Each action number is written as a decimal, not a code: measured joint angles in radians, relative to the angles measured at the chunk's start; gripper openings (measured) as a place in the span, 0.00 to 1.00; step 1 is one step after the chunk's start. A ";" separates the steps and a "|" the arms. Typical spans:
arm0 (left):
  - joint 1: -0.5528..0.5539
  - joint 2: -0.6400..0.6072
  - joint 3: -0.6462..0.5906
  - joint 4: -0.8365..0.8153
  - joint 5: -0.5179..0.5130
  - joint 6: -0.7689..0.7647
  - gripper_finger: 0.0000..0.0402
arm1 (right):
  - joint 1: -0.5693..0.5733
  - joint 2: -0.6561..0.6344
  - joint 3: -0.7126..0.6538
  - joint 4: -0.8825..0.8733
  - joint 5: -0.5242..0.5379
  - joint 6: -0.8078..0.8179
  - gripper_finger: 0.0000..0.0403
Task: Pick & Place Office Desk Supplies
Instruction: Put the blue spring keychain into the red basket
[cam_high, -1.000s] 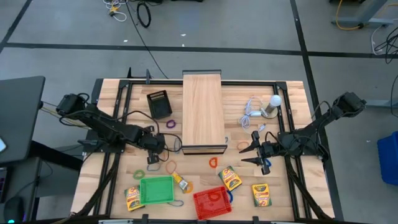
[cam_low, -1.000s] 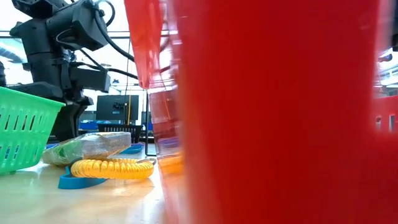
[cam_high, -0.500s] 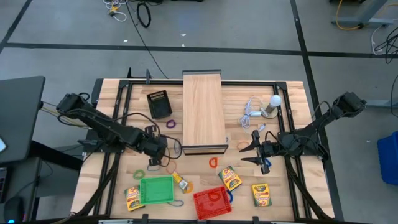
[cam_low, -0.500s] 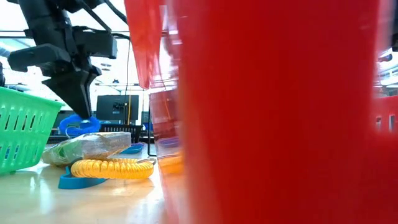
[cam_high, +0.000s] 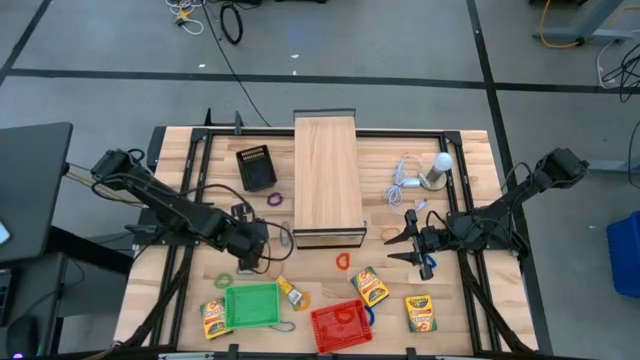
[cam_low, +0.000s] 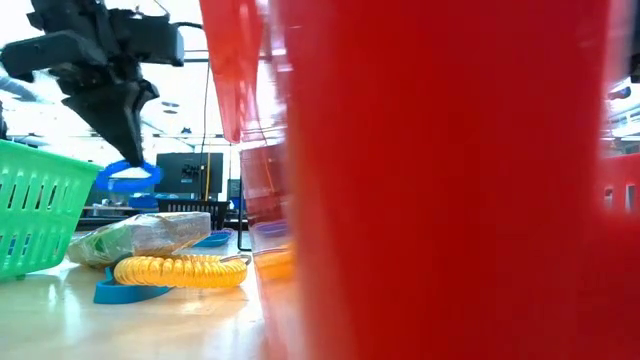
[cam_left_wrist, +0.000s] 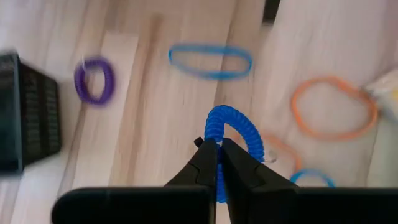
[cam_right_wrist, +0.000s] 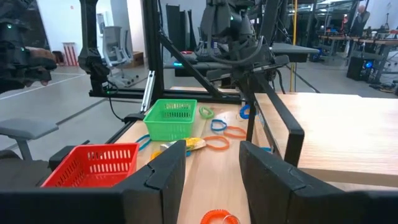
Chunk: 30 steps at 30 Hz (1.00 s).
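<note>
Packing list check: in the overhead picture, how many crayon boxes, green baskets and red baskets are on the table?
Crayon boxes: 3
Green basket: 1
Red basket: 1
Total: 5

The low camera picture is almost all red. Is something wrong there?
The red basket sits right in front of that camera and blocks most of it. Beside it you still see the left gripper holding a blue coil up, and the green basket.
</note>
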 joint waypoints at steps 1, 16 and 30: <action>-0.002 0.000 0.000 -0.015 0.012 -0.010 0.02 | 0.000 0.000 0.000 0.000 0.000 0.000 0.40; -0.082 -0.008 0.013 -0.025 -0.027 -0.041 0.02 | 0.000 0.000 0.000 0.000 0.000 0.007 0.40; -0.218 -0.008 0.192 0.183 -0.321 0.185 0.02 | 0.000 0.005 0.000 0.028 -0.010 0.019 0.40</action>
